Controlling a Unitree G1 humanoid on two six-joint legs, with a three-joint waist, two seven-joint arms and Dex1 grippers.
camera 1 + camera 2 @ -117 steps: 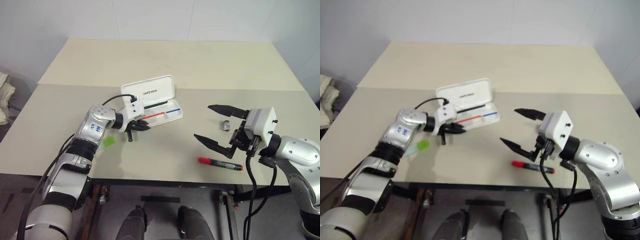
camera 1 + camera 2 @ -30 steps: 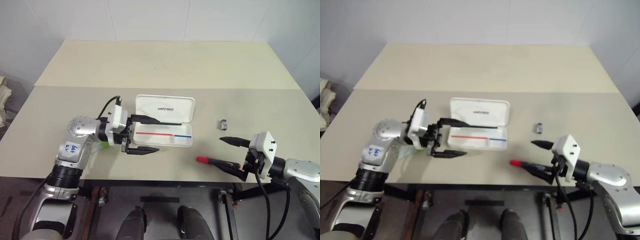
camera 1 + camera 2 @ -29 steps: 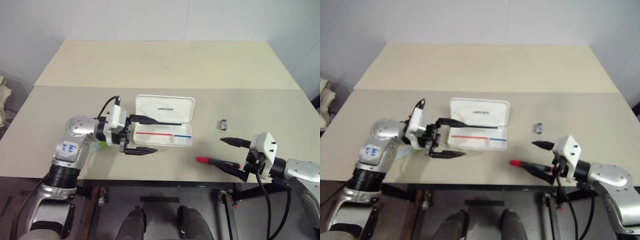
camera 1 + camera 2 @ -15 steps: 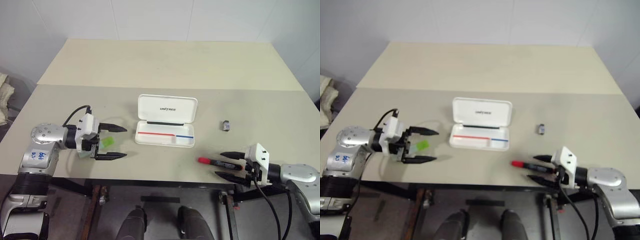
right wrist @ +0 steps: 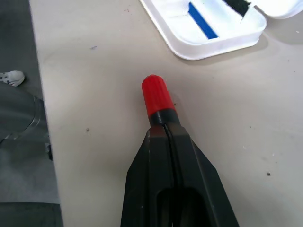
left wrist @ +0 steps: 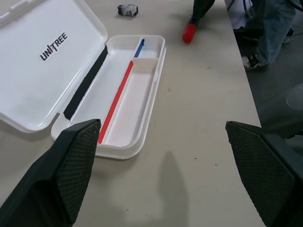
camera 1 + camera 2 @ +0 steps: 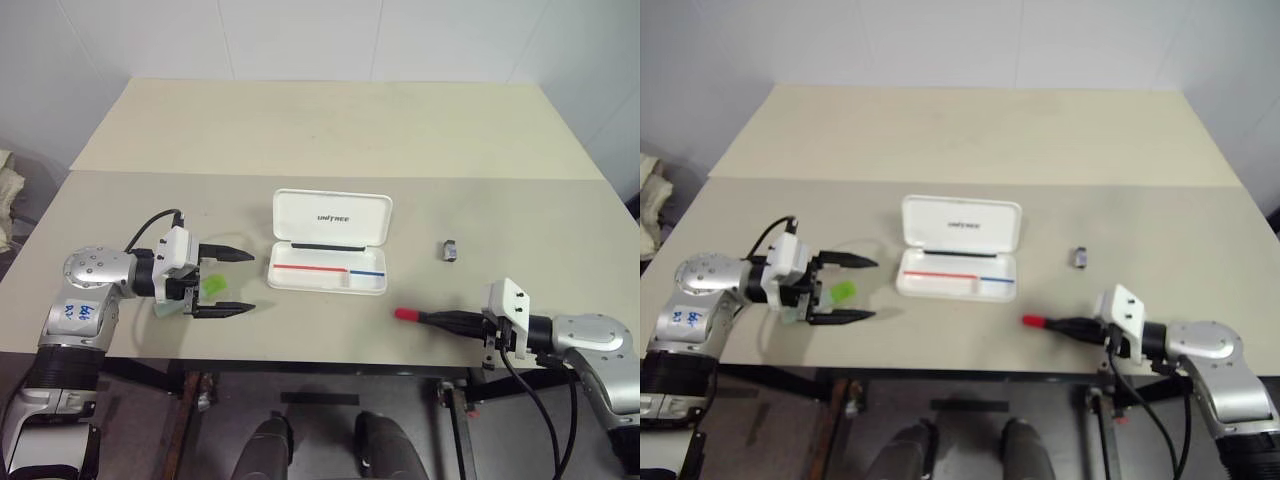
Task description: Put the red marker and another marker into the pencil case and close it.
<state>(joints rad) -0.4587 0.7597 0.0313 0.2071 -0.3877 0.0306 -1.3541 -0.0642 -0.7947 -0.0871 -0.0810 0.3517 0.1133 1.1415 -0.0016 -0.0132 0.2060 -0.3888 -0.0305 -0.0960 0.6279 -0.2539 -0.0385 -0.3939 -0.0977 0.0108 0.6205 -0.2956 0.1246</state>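
beige table (image 7: 330,140) | R fingers (image 5: 163,135) shut above red marker (image 5: 155,97) | L fingers (image 7: 226,255) spread round green marker (image 7: 212,286)

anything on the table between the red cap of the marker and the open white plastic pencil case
Nothing: bare beige table separates the red marker from the pencil case, as the right wrist view shows.

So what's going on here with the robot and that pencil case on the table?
The robot is packing markers into the white pencil case, which lies open and empty mid-table. Its right hand has shut above the red marker, which is at the table's near edge, red cap poking out past the fingers. Its left hand is open, its fingers either side of the green marker lying on the table. Neither marker is in the case yet.
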